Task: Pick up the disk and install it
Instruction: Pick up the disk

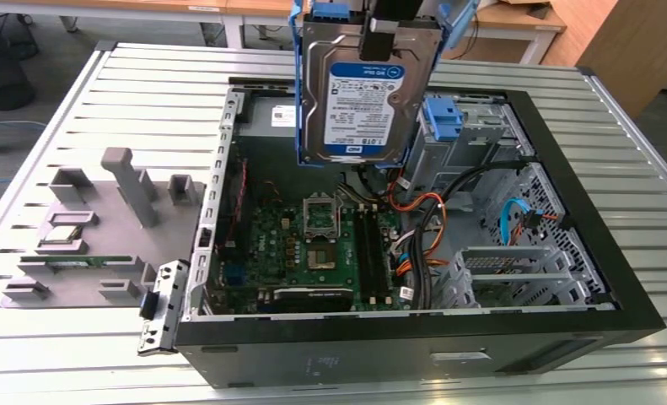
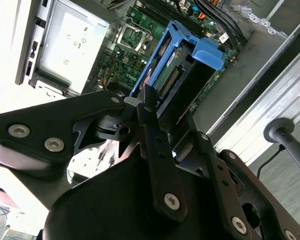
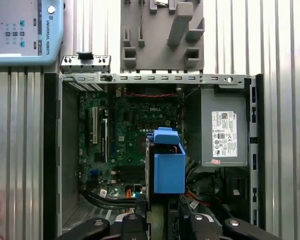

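Overhead, the jaws, mostly cut off, pinch the upright disk (image 1: 362, 101) above the open computer case (image 1: 367, 354).

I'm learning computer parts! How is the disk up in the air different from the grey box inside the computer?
The disk hangs on edge above the open case, gripped by the tool; the grey box sits in a corner of the case. The disk has blue rails along its sides; the grey box has none. The disk's label is white and blue; the grey box's is mostly white. Both are rectangular with labels.
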Tool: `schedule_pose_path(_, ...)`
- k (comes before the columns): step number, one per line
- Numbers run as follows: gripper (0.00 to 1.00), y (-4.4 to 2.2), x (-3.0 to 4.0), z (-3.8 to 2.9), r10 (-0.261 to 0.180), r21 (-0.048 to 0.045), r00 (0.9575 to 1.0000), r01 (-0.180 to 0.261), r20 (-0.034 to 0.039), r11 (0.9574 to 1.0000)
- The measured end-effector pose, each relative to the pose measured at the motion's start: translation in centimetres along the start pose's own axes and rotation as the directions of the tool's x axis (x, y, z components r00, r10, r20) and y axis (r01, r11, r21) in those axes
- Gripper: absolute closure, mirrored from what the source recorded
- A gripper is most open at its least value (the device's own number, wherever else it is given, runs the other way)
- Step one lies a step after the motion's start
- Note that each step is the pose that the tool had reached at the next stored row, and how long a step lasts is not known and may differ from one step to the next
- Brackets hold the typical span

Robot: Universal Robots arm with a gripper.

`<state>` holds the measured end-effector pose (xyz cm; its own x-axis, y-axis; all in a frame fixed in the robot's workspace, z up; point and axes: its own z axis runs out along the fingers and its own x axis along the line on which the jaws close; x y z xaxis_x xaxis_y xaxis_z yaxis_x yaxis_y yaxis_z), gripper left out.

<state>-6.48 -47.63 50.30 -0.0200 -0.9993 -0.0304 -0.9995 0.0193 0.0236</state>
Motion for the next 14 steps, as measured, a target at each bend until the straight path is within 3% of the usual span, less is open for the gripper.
schedule_pose_path(14,0.65,-0.06,2.64,-0.07,0.000,0.0000,1.0000,0.000,-0.0001,1.0000)
